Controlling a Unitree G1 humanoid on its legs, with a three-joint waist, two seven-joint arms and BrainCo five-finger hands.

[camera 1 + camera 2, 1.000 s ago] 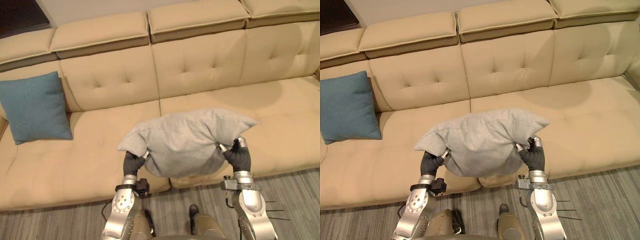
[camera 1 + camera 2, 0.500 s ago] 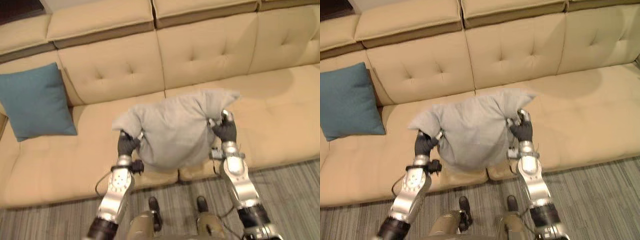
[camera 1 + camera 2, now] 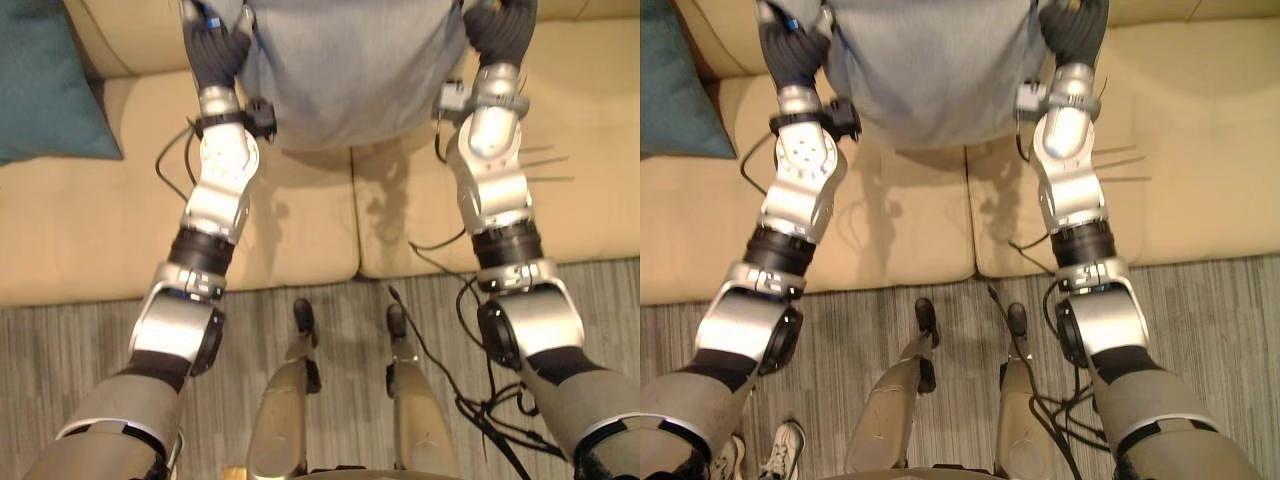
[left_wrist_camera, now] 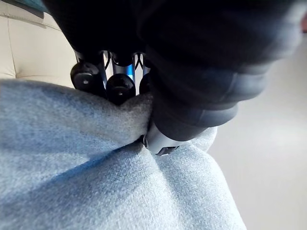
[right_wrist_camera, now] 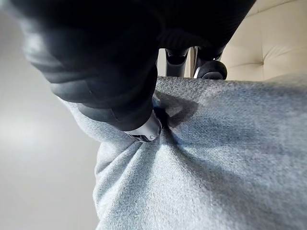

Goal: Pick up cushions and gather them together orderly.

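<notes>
I've got the grey cushion (image 3: 350, 70) off the sofa (image 3: 90, 230), slung between my two hands. The left hand (image 3: 212, 45) has its fingers (image 4: 117, 86) curled into a fold of fabric at one edge, with the thumb pinching from the other side. The right hand (image 3: 500, 30) is clamped the same way, its fingers (image 5: 211, 72) dug into the opposite edge. The cushion's body hangs below and between the two sets of fingers, clear of the seat as far as I can tell. So I'd call this the carry step: lifted, not yet placed. The teal cushion (image 3: 40, 90) sits well out past the left fingers, on the seat. Next I'd swing both hands that way together, keeping the pinches even so the cushion doesn't twist. Then I'd lower it just beside the teal one before loosening either hand.
</notes>
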